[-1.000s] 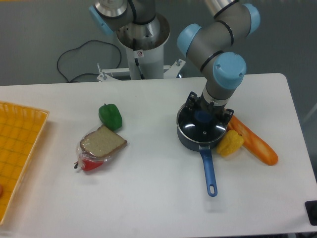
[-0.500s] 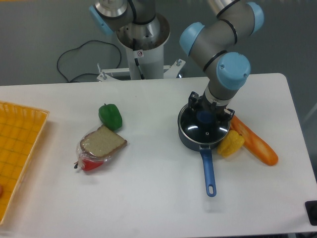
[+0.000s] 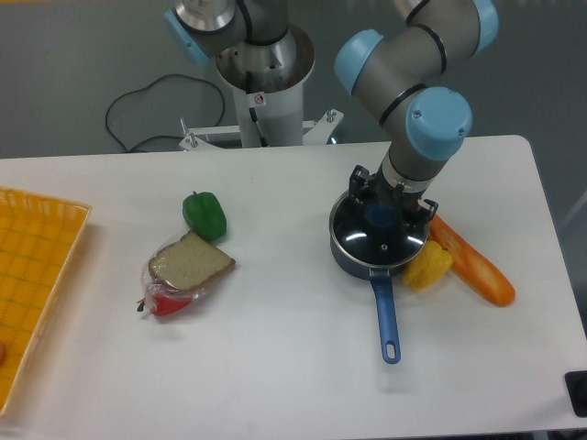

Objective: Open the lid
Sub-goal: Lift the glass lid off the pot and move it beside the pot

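The white surface [image 3: 293, 367] carries everything, and the black two-finger end effector [image 3: 380, 214] is set directly over the dark blue long-handled saucepan [image 3: 378, 266]. The round transparent glass lid with a thin metal rim [image 3: 377, 240] is just lifted off that pan, and its round blue knob [image 3: 378, 215] is straddled by the fingers; whether it is pinched or only bracketed cannot be told from this view.

The main risk is judged to be a weak or off-centre grip: the lid could tilt, slip, and drop back onto the pan. If the rim catches, the whole saucepan could be dragged along, and the yellow pepper [image 3: 427, 265] and orange carrot-like vegetable [image 3: 471, 259], touching or just beside the pan on the far side from the arm's base, could be knocked.

Counted, largest first:
- one yellow mesh tray [image 3: 32, 293], far off
- one saucepan
- one lid
- one carrot
- one bagged bread slice [image 3: 186, 271]
- one yellow pepper
- one green pepper [image 3: 204, 215]
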Robot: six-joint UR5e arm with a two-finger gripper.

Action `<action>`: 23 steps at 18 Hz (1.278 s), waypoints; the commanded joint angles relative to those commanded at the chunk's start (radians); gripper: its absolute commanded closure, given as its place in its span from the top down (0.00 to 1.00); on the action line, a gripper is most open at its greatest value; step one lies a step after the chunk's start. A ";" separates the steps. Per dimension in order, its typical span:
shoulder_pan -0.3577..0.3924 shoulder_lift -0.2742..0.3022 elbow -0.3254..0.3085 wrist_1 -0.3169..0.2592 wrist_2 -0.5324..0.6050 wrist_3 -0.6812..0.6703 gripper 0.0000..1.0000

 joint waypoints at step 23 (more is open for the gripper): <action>-0.174 0.006 0.019 0.014 -0.072 0.100 0.55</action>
